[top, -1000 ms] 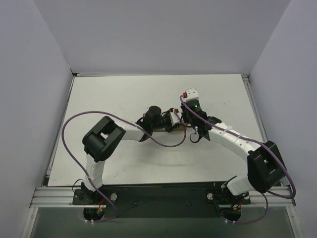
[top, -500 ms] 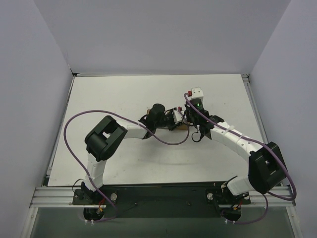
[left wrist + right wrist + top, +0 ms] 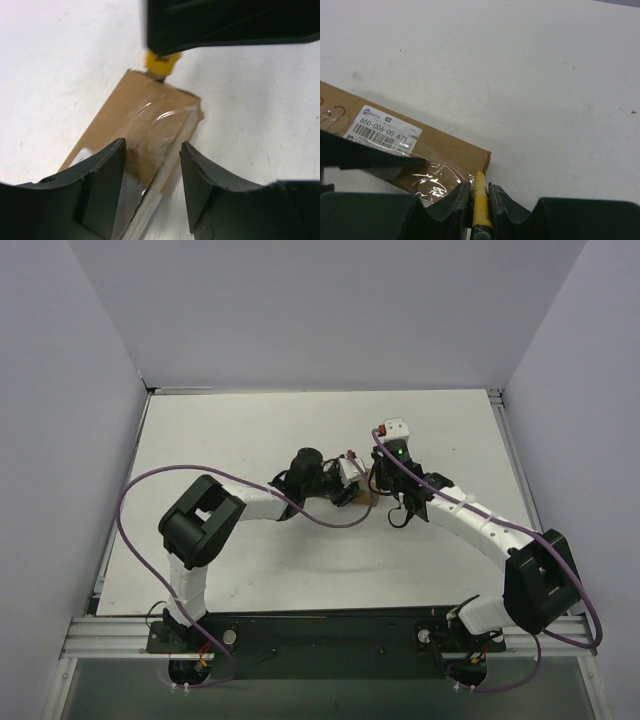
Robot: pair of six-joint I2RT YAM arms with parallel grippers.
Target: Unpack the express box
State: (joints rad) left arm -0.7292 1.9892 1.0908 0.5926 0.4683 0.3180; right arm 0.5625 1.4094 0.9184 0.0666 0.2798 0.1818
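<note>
Both arms are in over the middle of the table (image 3: 200, 440), and this looks like the tape-cutting step. The right pincer (image 3: 479, 189) is narrowed right down, clamped on a yellow utility knife (image 3: 479, 180) that pokes out between its fingertips. Just ahead of those tips lies the express box (image 3: 445, 145), a brown carton flat on the table. Its white barcode label (image 3: 382, 125) sits off to the pincer's left, and shiny clear tape (image 3: 437, 180) wraps the end nearest the blade.

From the other wrist, the left pincer (image 3: 152, 147) sits astride the same box, fingers partly apart with the carton running out between them. I can't tell whether they are pinching it or only bracketing it. At the far end of the box, straight ahead of the left fingertips, the knife's yellow nose touches or all but touches the cardboard edge.

The flaps are shut and the tape looks whole, so in my judgement the unpacking has barely started. Next the blade needs to bite into the tape at that end and run along the seam, shallow enough to spare whatever is inside. The left pincer must pin the box firmly, or a light carton like this will likely skid ahead of the knife.
</note>
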